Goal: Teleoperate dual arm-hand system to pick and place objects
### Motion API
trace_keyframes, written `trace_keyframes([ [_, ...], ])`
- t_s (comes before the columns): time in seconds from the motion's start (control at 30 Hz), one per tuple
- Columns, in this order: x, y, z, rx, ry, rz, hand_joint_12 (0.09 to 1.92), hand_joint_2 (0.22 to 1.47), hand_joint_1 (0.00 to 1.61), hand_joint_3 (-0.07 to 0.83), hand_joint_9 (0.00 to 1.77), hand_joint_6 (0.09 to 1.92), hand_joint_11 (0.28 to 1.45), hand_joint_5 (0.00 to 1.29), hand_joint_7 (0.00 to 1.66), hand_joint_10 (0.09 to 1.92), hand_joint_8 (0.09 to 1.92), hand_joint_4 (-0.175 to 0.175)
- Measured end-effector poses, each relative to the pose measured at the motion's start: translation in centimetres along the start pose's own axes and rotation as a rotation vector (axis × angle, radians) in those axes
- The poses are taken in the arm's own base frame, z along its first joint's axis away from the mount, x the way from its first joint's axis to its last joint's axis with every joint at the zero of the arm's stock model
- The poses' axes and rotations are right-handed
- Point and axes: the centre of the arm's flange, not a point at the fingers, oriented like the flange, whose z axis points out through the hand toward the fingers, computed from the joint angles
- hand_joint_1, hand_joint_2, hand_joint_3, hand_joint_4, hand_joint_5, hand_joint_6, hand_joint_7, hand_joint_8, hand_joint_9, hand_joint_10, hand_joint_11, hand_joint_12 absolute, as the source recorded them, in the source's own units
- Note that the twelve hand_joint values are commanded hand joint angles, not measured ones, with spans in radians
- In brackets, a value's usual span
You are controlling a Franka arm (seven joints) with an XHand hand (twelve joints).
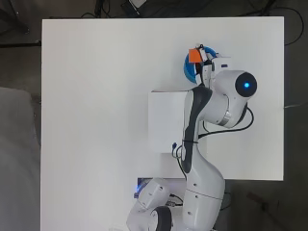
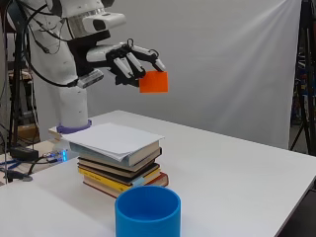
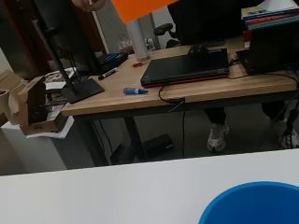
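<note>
The black and white robot hand [image 2: 123,61] hangs high above the white table [image 2: 232,168], its fingers [image 2: 148,52] curled forward and pinching a flat orange square block [image 2: 153,82] by its upper edge; the block hangs clear of everything below it, well above the table top. In the overhead view the orange block [image 1: 194,55] sits over the left part of the rim of a blue round plastic cup [image 1: 189,69], most of which is covered by the arm and the robot hand [image 1: 206,60]; whether the block is truly above the opening cannot be told from that view alone. In the side view the blue cup [image 2: 147,213] stands upright on the table at the near edge, open side up, just in front of a stack of hardback books [image 2: 121,165] topped with loose white paper sheets [image 2: 112,137]; cup and stack are close together but apart. The wrist view shows the lower edge of the orange block [image 3: 140,8] at one border and a curved part of the blue cup [image 3: 254,205] at the opposite border, with the white table [image 3: 93,196] beside it and a wooden desk in the room behind.
</note>
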Motion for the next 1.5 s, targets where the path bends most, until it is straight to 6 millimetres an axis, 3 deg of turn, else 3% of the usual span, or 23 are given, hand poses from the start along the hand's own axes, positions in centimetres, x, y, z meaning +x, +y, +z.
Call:
trace_keyframes([
  [0.1, 4.2, 1.0, 3.5, 0.040, -0.024, -0.078, 1.88, 1.24, 0.91, 0.001, 1.30, 1.37, 0.98, 0.73, 0.98, 1.92, 1.92, 0.175],
  [0.17, 5.7, 2.2, 6.7, 0.068, -0.056, -0.088, 1.87, 1.24, 0.91, 0.001, 1.30, 1.37, 0.97, 0.73, 0.97, 1.92, 1.92, 0.175],
  [0.3, 4.2, 5.1, 11.6, 0.084, -0.157, -0.030, 1.85, 1.24, 0.91, 0.001, 1.26, 1.38, 0.93, 0.73, 0.96, 1.92, 1.90, 0.175],
  [0.37, 3.3, 5.6, 11.9, 0.083, -0.174, -0.003, 1.82, 1.25, 0.90, 0.002, 1.24, 1.40, 0.90, 0.72, 0.95, 1.92, 1.88, 0.175],
  [0.57, -0.2, 7.2, 9.8, 0.041, -0.197, 0.077, 1.70, 1.25, 0.90, 0.001, 1.14, 1.43, 0.78, 0.70, 0.91, 1.86, 1.76, 0.175],
  [0.7, 0.2, 8.1, 10.3, 0.041, -0.215, 0.083, 1.66, 1.25, 0.90, 0.000, 1.13, 1.43, 0.75, 0.71, 0.91, 1.82, 1.73, 0.175],
  [0.73, 0.8, 8.2, 10.7, 0.041, -0.231, 0.075, 1.65, 1.25, 1.00, 0.008, 1.10, 1.39, 0.73, 0.68, 0.88, 1.81, 1.66, 0.049],
  [0.77, 1.3, 8.2, 11.4, 0.043, -0.254, 0.069, 1.62, 1.26, 1.09, 0.010, 1.07, 1.36, 0.70, 0.65, 0.86, 1.80, 1.60, -0.052],
  [0.8, 1.6, 8.4, 12.3, 0.048, -0.272, 0.071, 1.60, 1.26, 1.14, 0.009, 1.05, 1.34, 0.69, 0.63, 0.84, 1.78, 1.57, -0.113],
  [0.83, 1.6, 8.7, 13.4, 0.057, -0.284, 0.074, 1.59, 1.26, 1.16, 0.008, 1.04, 1.33, 0.68, 0.62, 0.83, 1.78, 1.56, -0.145],
  [0.9, 1.4, 9.6, 15.4, 0.079, -0.292, 0.069, 1.60, 1.26, 1.18, 0.005, 1.04, 1.32, 0.69, 0.61, 0.83, 1.78, 1.55, -0.169],
  [1.0, 0.4, 10.5, 17.7, 0.102, -0.326, 0.072, 1.62, 1.27, 1.18, 0.003, 1.03, 1.34, 0.69, 0.60, 0.82, 1.79, 1.54, -0.175],
  [1.13, 0.3, 11.4, 19.1, 0.115, -0.339, 0.074, 1.67, 1.28, 1.18, 0.002, 1.07, 1.34, 0.75, 0.59, 0.81, 1.84, 1.58, -0.175],
  [1.17, 0.4, 11.7, 19.4, 0.113, -0.346, 0.072, 1.43, 1.24, 1.05, -0.007, 0.97, 1.03, 0.67, 0.51, 0.74, 1.52, 1.23, -0.106],
  [1.2, 0.6, 11.9, 19.6, 0.109, -0.350, 0.069, 0.95, 1.14, 0.77, -0.017, 0.75, 0.64, 0.56, 0.38, 0.57, 1.01, 0.77, -0.064],
  [1.23, 0.9, 12.0, 19.7, 0.106, -0.354, 0.068, 0.55, 1.08, 0.56, -0.014, 0.52, 0.35, 0.47, 0.25, 0.39, 0.58, 0.42, -0.049],
  [1.27, 0.9, 12.0, 19.5, 0.101, -0.355, 0.071, 0.29, 1.06, 0.44, -0.008, 0.37, 0.18, 0.42, 0.16, 0.26, 0.32, 0.21, -0.044],
  [1.33, 0.4, 11.9, 16.7, 0.076, -0.329, 0.085, 0.09, 1.06, 0.33, 0.000, 0.26, 0.09, 0.37, 0.09, 0.14, 0.09, 0.09, -0.040],
  [1.4, -0.4, 11.2, 9.1, 0.008, -0.260, 0.104, 0.09, 1.06, 0.30, 0.000, 0.23, 0.09, 0.36, 0.07, 0.12, 0.09, 0.09, -0.036],
  [1.5, -0.7, 6.9, -5.5, -0.162, -0.203, 0.138, 0.09, 1.06, 0.28, -0.001, 0.24, 0.09, 0.37, 0.09, 0.12, 0.09, 0.09, -0.028],
])
